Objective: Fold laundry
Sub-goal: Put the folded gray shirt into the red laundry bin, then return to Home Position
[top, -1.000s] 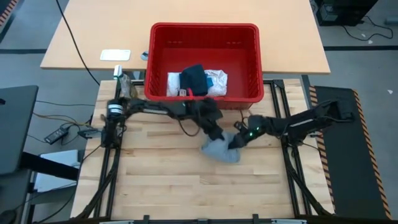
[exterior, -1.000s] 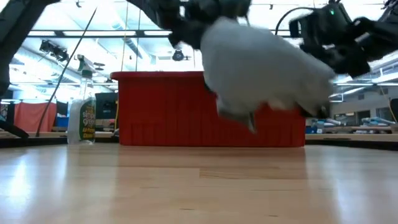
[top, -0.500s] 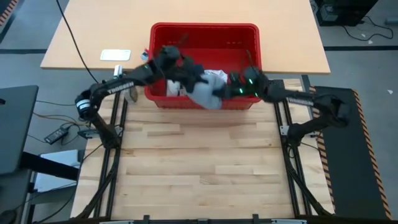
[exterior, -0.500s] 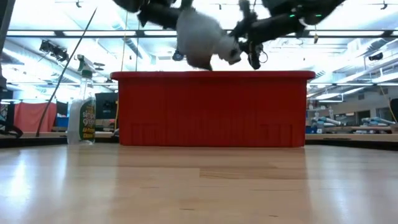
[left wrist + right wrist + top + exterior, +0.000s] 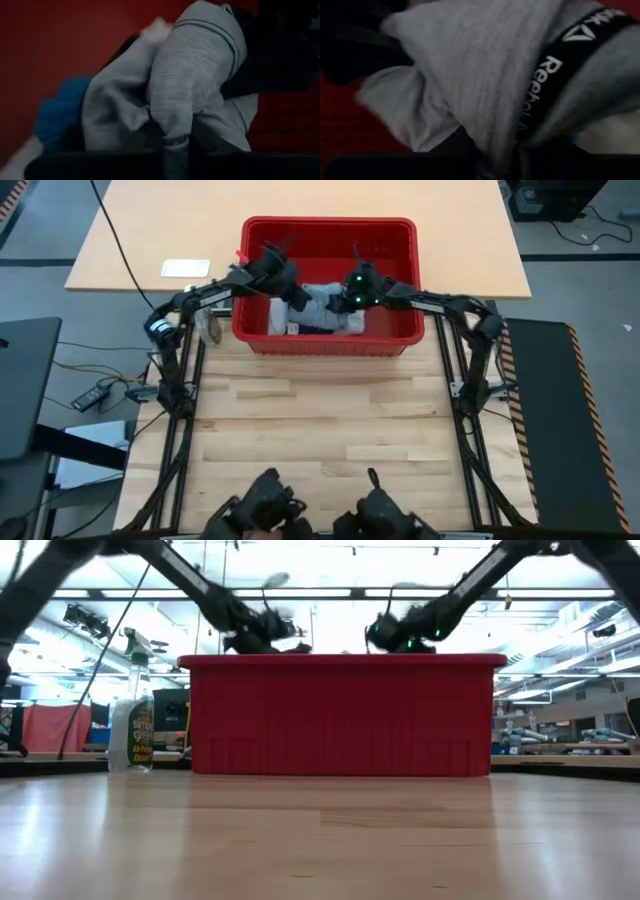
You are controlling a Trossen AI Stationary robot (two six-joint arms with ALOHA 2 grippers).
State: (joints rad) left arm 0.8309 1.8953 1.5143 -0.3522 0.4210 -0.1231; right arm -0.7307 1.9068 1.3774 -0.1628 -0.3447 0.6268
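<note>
On the left of the wooden table [image 5: 300,440], a spray bottle [image 5: 131,720] stood just beside the red basket [image 5: 328,340]. A second earlier both arms had held the grey cloth [image 5: 322,305] low over the bare table in front of the basket; half a second later they were carrying it up over the basket's front wall. Now it lay inside the basket, bunched between the two grippers.

The left gripper [image 5: 291,292] reached in from the basket's left side, and its wrist view showed the fingers pinched together on a gather of the grey cloth. The right gripper [image 5: 345,298] reached in from the right; a fold of the same cloth, with its dark lettered waistband [image 5: 555,75], ran down between its fingers, so it appeared clamped on it too, though perhaps loosening.

This probably meant the grey piece was being put away, finished.

Inside the basket, the grey cloth lay on top of the other laundry: a dark navy piece [image 5: 322,330] showed beneath it near the front wall, and blue fabric [image 5: 57,112] showed beside it in the left wrist view.
</note>
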